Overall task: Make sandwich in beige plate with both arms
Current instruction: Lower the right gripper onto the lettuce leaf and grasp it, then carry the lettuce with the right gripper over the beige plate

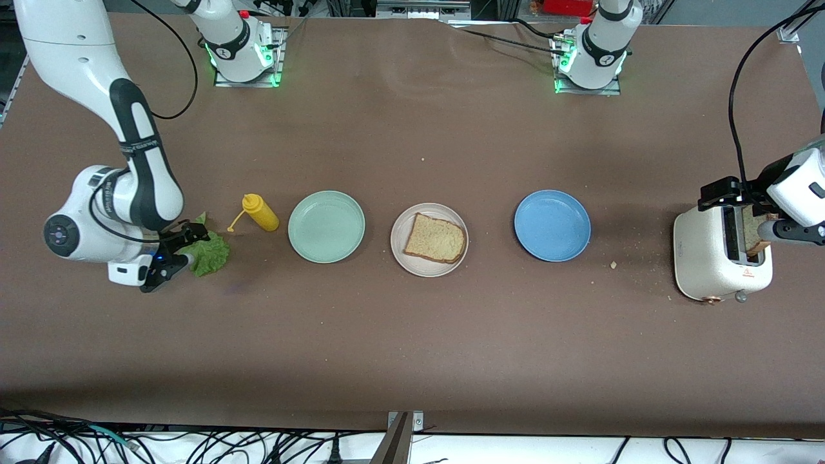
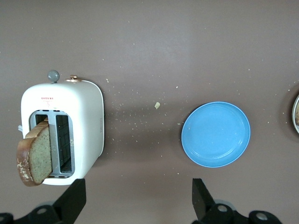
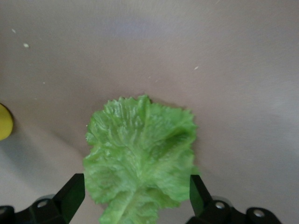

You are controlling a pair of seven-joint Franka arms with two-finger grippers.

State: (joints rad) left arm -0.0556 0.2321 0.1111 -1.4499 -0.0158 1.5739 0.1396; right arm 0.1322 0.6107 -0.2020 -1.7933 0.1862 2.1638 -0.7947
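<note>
While the right gripper (image 3: pixel 133 205) hangs low over the lettuce leaf (image 1: pixel 207 254) at the right arm's end of the table, its fingers (image 3: pixel 70 198) stand wide apart on either side of the leaf, gripping nothing; the arm hides part of the leaf in the front view. Beside the leaf lies a yellow bottle (image 1: pixel 260 212), then a green plate (image 1: pixel 326 226), then the beige plate (image 1: pixel 429 240) carrying one toast slice (image 1: pixel 436 238), then a blue plate (image 1: pixel 552 225). Over the toaster (image 1: pixel 717 258) at the left arm's end hovers the left gripper (image 2: pixel 139 205), spread wide and empty, partly cut off; a second slice (image 2: pixel 35 156) leans out of one slot.
</note>
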